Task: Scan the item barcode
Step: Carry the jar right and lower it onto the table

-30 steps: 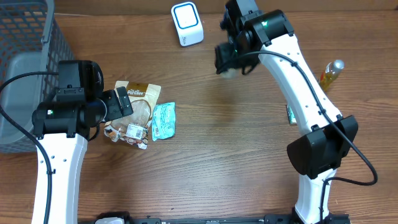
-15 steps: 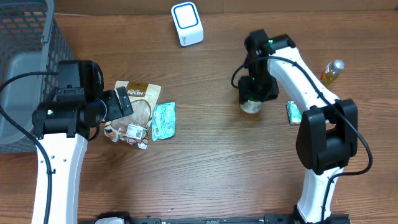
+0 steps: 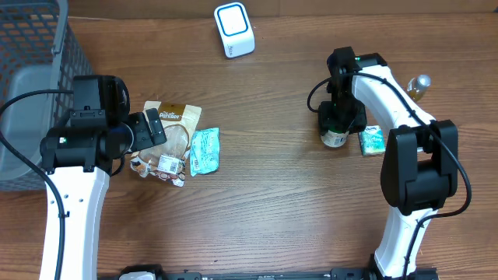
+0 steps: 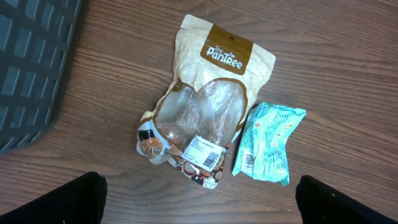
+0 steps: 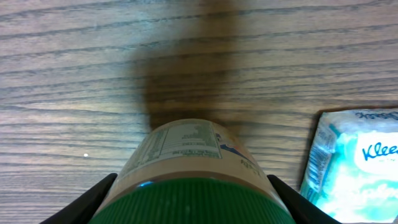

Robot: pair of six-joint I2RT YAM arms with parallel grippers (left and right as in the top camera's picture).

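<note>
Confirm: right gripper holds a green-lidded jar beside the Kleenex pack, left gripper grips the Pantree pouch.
Not quite. The left wrist view shows the left gripper open above the Pantree pouch, gripping nothing. The right gripper does hold the green-lidded jar beside the Kleenex pack.

surface: brown wood-grain table; light: even; corner: grey mesh basket

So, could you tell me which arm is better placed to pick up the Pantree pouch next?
Left. The left pincer hovers open right above the Pantree pouch, while the right pincer is across the table, gripping a green-lidded jar.
</note>
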